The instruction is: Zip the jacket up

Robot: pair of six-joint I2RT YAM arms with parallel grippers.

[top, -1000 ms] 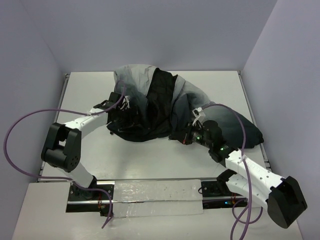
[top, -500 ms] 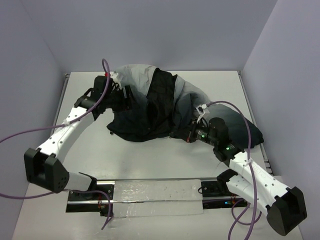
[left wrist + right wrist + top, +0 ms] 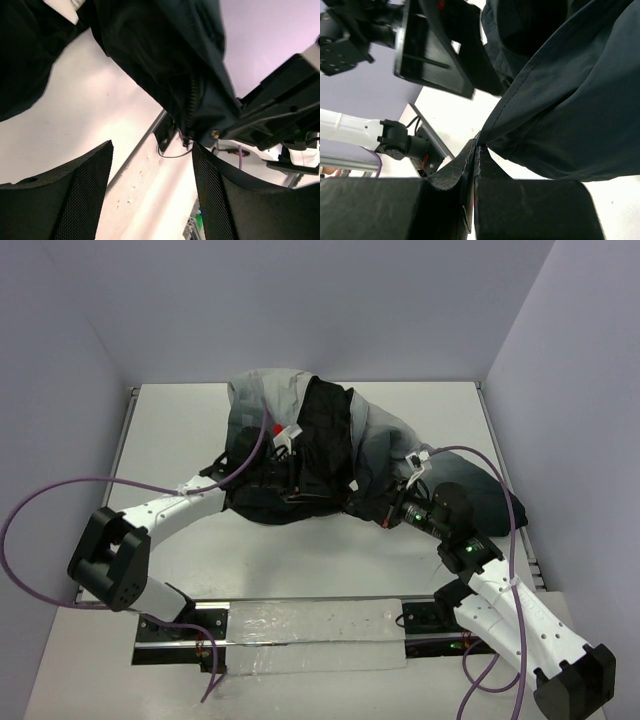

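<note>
The jacket (image 3: 300, 430) is heaped at the centre of the white table (image 3: 170, 430), toward the far side. Light grey cloth is seen at the back, black lining in the middle and dark charcoal cloth to the right.

L arm: it is reached in from the left, and the left claw (image 3: 287, 472) is set against the near-left part of the heap, partly hidden by dark cloth in the top view. In the left wrist view its fingers (image 3: 85, 192) are spread wide and only bare table is seen between them, so nothing is gripped. A dark hem is hung just ahead of the fingertips. The zipper (image 3: 190, 102) is seen running down that hem, w/ a small brass stud (image 3: 215, 134) beside its lower end. Whether the hem is touched by the fingers cannot be told.

R arm: the right claw (image 3: 388, 512) is placed at the near-right edge of the heap. In the right wrist view its fingers (image 3: 450, 175) are pressed together, and a stitched corner of the jacket is pinched between the tips. The dark cloth is drawn taut up and to the right from that point.

The two claws are held near each other, approx. facing, w/ the hem between them.
</note>
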